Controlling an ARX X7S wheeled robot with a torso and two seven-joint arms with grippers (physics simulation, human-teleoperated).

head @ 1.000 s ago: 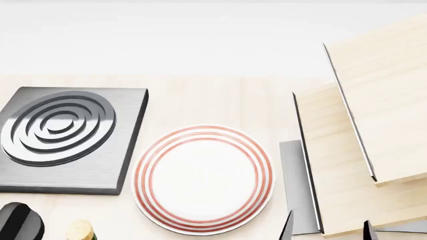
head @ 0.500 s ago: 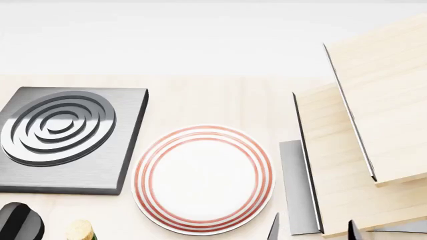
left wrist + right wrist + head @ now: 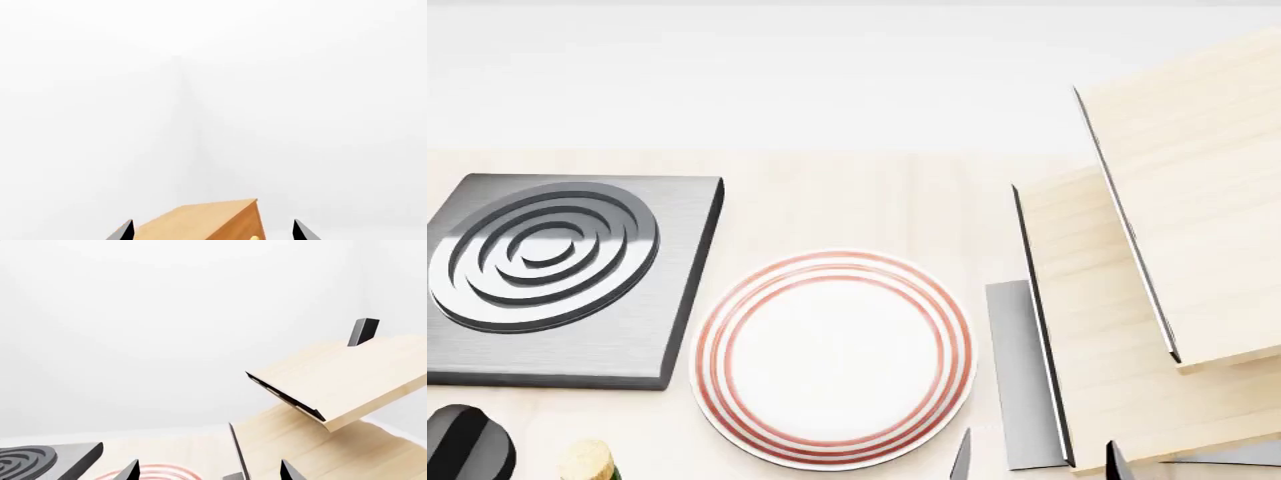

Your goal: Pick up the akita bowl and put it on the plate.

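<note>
Bowl with the grey-black floral pattern shows in none of the three views, so I cannot tell where it sits. From the head camera, the plate (image 3: 834, 358), white with red rings near its rim, lies flat and bare on the pale wooden table (image 3: 868, 200), in the near middle. Just to its left sits the dark grey square burner (image 3: 561, 275) with raised rings, close to the plate but apart from it. To the right rise pale wooden shelf boards (image 3: 1174, 250) with dark edges and a grey panel (image 3: 1021, 375) at their foot. At the bottom left corner a black rounded object (image 3: 465, 442) and a cork-topped bottle neck (image 3: 587, 460) peek in. The right gripper (image 3: 1038, 460) shows only as two dark fingertips at the bottom edge, one just off the plate's right rim, spread apart with nothing between them. In the left wrist camera, the left gripper (image 3: 212, 230) also shows two dark tips set wide, holding nothing; beyond them is the corner of an orange-brown wooden box (image 3: 207, 220) against blank white. In the right wrist camera, the same spread tips frame a sliver of the plate's red rim, with the burner's corner to one side and the tilted shelf boards beyond.
</note>
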